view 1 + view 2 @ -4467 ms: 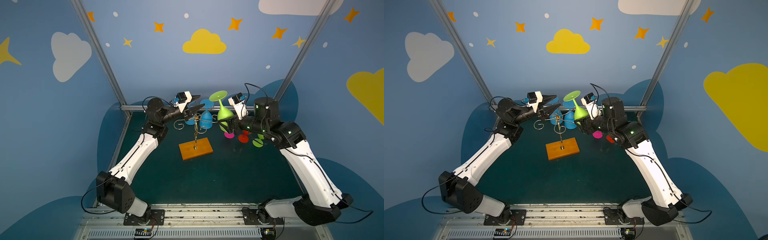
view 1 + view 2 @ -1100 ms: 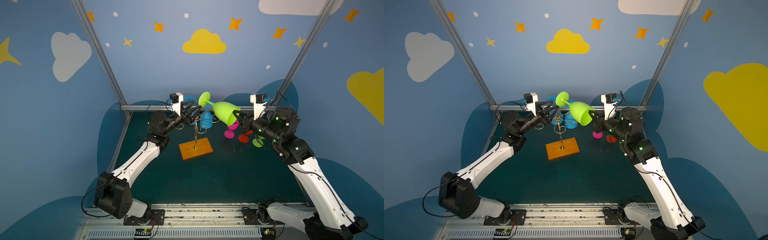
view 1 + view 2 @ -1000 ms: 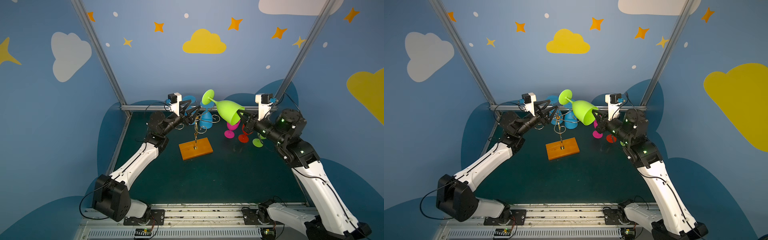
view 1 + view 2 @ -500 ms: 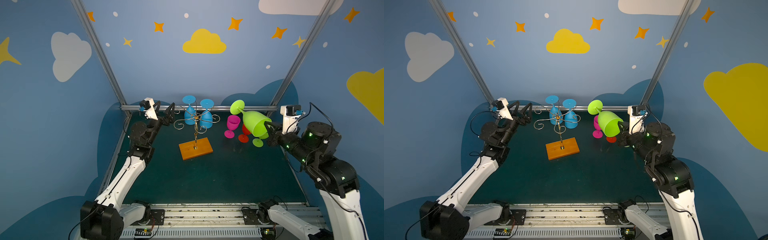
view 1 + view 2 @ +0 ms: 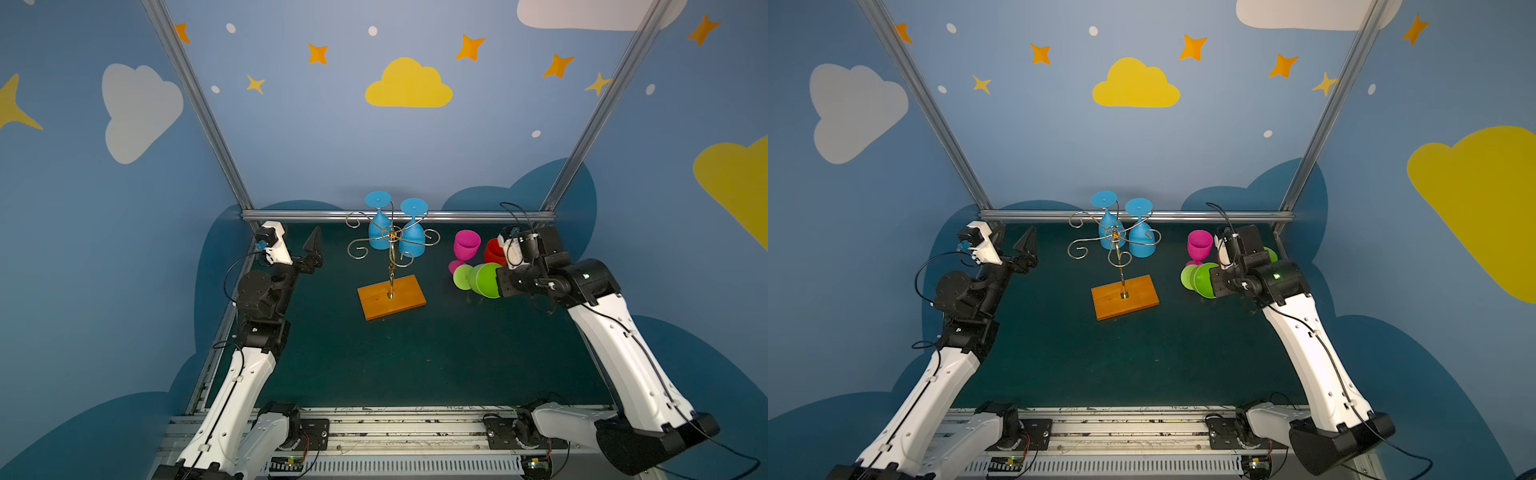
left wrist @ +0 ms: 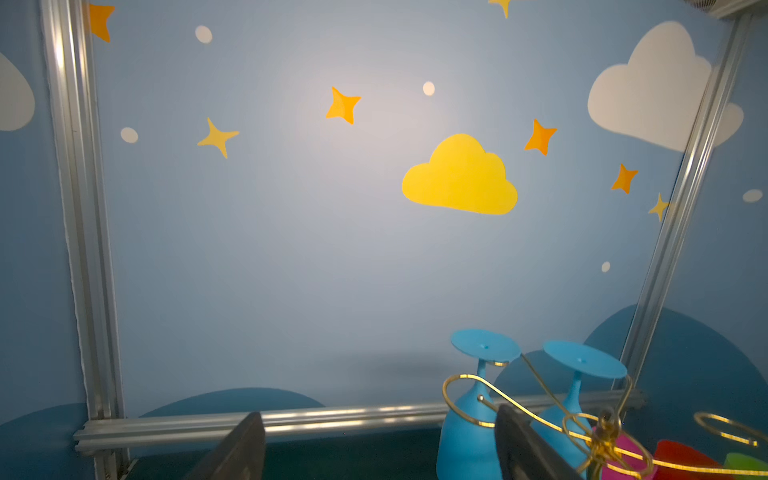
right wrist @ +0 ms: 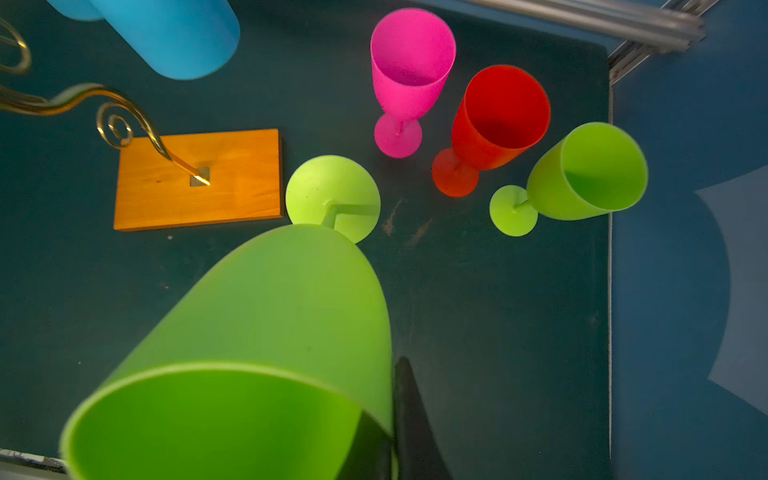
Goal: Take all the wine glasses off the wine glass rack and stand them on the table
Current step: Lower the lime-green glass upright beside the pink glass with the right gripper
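the wine glass rack (image 5: 390,266) is gold wire on an orange-brown wooden base (image 5: 391,296). two blue glasses (image 5: 379,237), a lime-green wine glass (image 5: 484,279), a second lime-green glass (image 7: 582,174), a pink glass (image 5: 466,245), a red glass (image 7: 498,116). the tabletop (image 5: 415,353) is dark teal. the walls (image 5: 332,145) are blue, patterned with yellow and white clouds, orange stars and pale dots.

No writing, numbers or brand marks that I can read anywhere. The wall (image 5: 291,137) carries only painted shapes. A small circuit board (image 5: 291,462) by the bench's (image 5: 374,365) near edge may bear print, too tiny to tell.
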